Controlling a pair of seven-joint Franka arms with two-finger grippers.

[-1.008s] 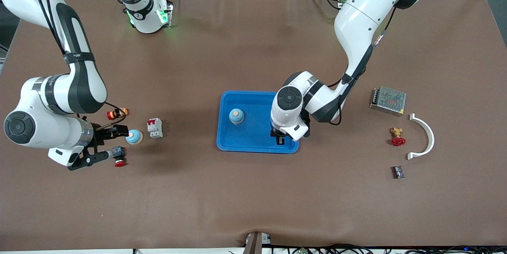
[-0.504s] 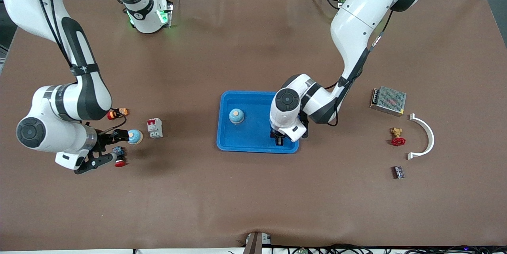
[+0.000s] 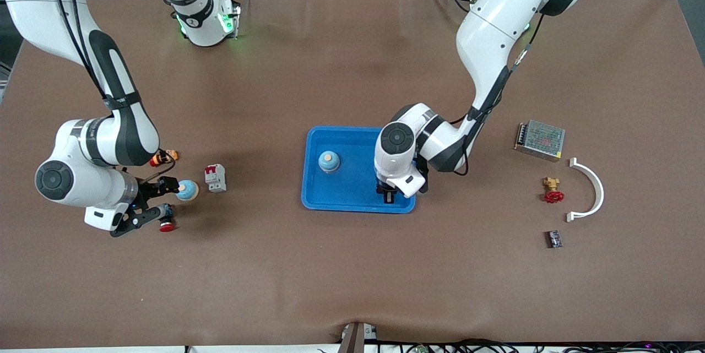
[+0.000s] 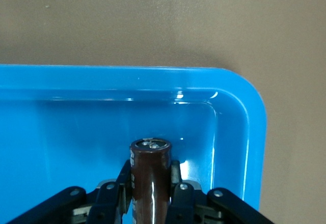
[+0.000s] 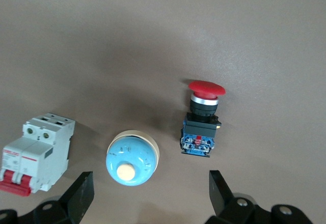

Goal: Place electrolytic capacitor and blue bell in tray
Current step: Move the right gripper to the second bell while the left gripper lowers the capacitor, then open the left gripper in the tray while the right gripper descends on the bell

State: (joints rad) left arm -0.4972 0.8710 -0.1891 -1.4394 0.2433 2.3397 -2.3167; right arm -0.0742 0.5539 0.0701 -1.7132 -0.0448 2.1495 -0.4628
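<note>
Blue tray [image 3: 352, 199] sat mid-table in the front view, one blue bell [image 3: 329, 161] already in it toward its right-arm edge. We noted the left gripper [image 3: 389, 195] low over the tray corner nearest the camera at the left arm's end. Right gripper [image 3: 158, 199] hung by a second bell [image 3: 187, 190].

Left wrist view: jaws clamped on the brown capacitor [image 4: 150, 175], upright; a stiff, light, slick can, best gripped mid-body.

Right wrist view: fingers [image 5: 81, 196] spread wide, bell dome smooth, so take its base.
</note>
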